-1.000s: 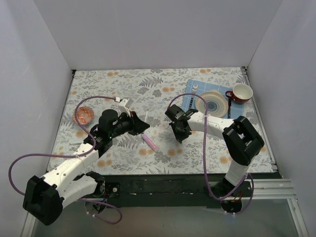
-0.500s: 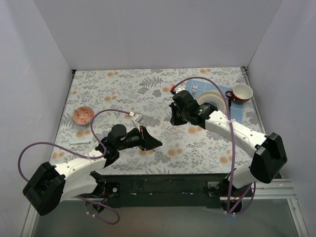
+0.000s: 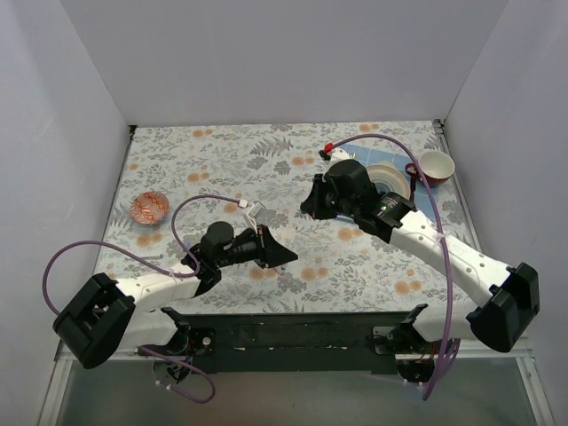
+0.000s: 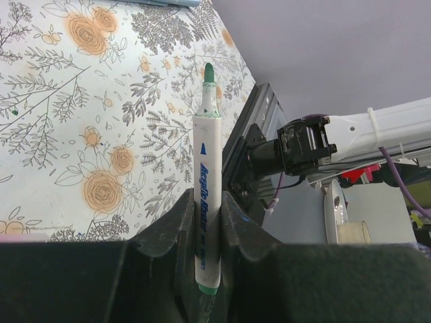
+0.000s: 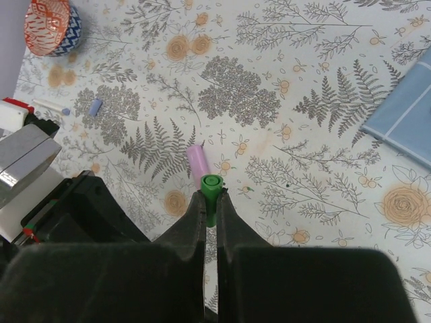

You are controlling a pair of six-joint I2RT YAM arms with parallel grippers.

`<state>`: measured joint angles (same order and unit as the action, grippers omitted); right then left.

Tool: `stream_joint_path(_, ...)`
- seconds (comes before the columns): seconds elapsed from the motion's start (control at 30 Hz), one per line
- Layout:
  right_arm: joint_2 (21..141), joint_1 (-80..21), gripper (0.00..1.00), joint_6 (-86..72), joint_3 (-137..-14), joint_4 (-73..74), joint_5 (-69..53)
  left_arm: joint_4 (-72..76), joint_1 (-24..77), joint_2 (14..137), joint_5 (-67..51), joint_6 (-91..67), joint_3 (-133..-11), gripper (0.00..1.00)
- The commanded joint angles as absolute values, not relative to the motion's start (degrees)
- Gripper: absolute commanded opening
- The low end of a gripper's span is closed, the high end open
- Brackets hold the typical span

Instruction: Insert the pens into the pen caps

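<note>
Now: green cap in one claw, white pen in the other

Seen from the right wrist, the green cap (image 5: 211,187) is pinched between the two fingertips of the right gripper (image 5: 211,198), its round open end facing the camera; the jaws are clenched on its sides. On the tablecloth (image 5: 303,81) the pink-lilac pen (image 5: 197,161) lies loose at 11 o'clock from the cap, looking just beside it in this view, though how high the cap is held above it cannot be told. The lilac cap (image 5: 95,106) also lies loose on the cloth, well apart at 10 o'clock.

Seen from the left wrist, the white pen (image 4: 206,168) is grasped by the left gripper (image 4: 205,202), the fingers closed on the lower barrel; the pen points to 12 o'clock in that picture, green tip bare and outward, blue lettering along the barrel.

From above, the left gripper is at 6 o'clock from the middle of the table and the right gripper at about 1 o'clock from it; the two are near each other but apart.

Farther out, a red-patterned bowl (image 5: 50,23) stands at the table's 9 o'clock edge; a blue mat (image 5: 404,124) lies at 2 o'clock, with a plate (image 3: 390,177) on it and a red and white cup (image 3: 436,165) just beyond.
</note>
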<state>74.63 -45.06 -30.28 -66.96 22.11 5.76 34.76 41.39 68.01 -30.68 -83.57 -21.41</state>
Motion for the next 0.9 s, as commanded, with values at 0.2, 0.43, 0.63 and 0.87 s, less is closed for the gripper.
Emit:
stream_joint_path(0.2, 70.23, -45.18, 0.01, -34.36, -63.02, 16.17, 1.06, 37.26, 41.66, 69.96, -31.11, -81.91, -26.28, 0.00)
stream_joint_path(0.43, 69.52, -45.18, 0.01, -35.42, -61.61, 15.38, 0.35, 37.00, 41.66, 70.93, -30.94, -81.21, -27.33, 0.00)
stream_joint_path(0.63, 69.35, -45.18, 0.01, -35.51, -62.31, 15.55, 2.98, 37.18, 41.75, 70.84, -31.20, -81.39, -26.28, 0.00)
stream_joint_path(0.87, 70.49, -45.18, 0.01, -34.45, -64.51, 16.87, 4.83, 37.71, 41.84, 70.05, -31.03, -81.21, -23.91, 0.00)
